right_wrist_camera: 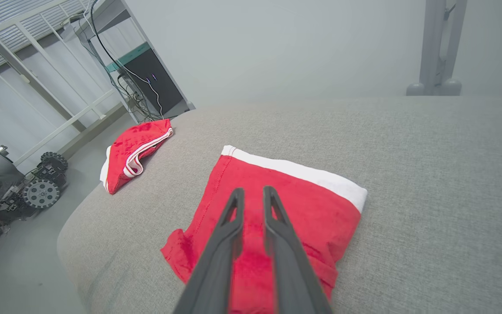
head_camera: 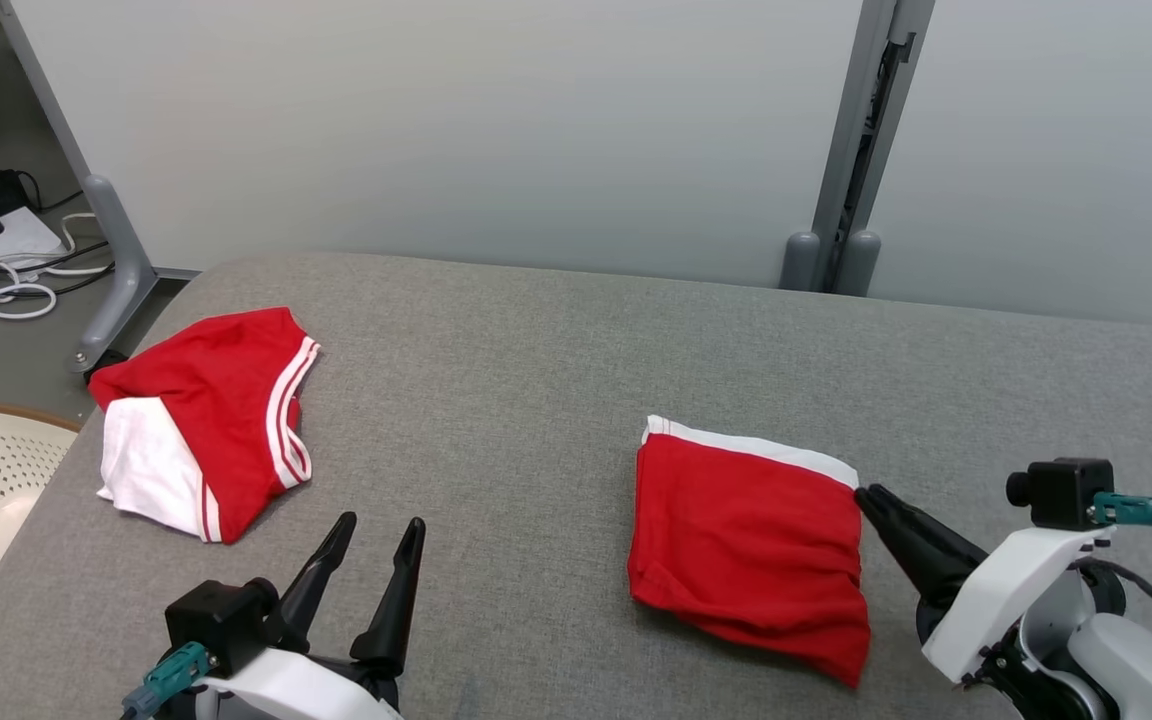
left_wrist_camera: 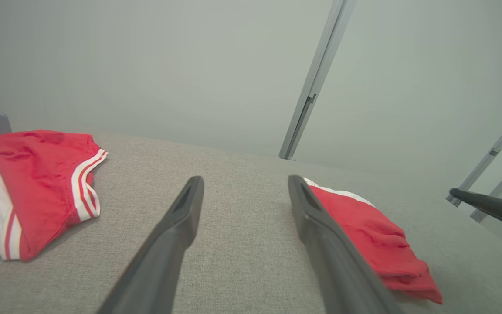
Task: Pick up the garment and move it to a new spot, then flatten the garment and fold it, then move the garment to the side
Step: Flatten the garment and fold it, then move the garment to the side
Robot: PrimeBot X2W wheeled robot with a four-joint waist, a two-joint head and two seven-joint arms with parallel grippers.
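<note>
While near right fingers [head_camera: 914, 543], folded garment [head_camera: 746, 530].

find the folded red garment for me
Head view: the folded red garment lies right of centre on the grey pad, the right gripper at its upper right corner.

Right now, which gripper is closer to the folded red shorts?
Right. The right gripper has its fingertips at the right edge of the folded shorts, by the corner of the white waistband. The left gripper is well off to their left, over bare grey cushion.
</note>
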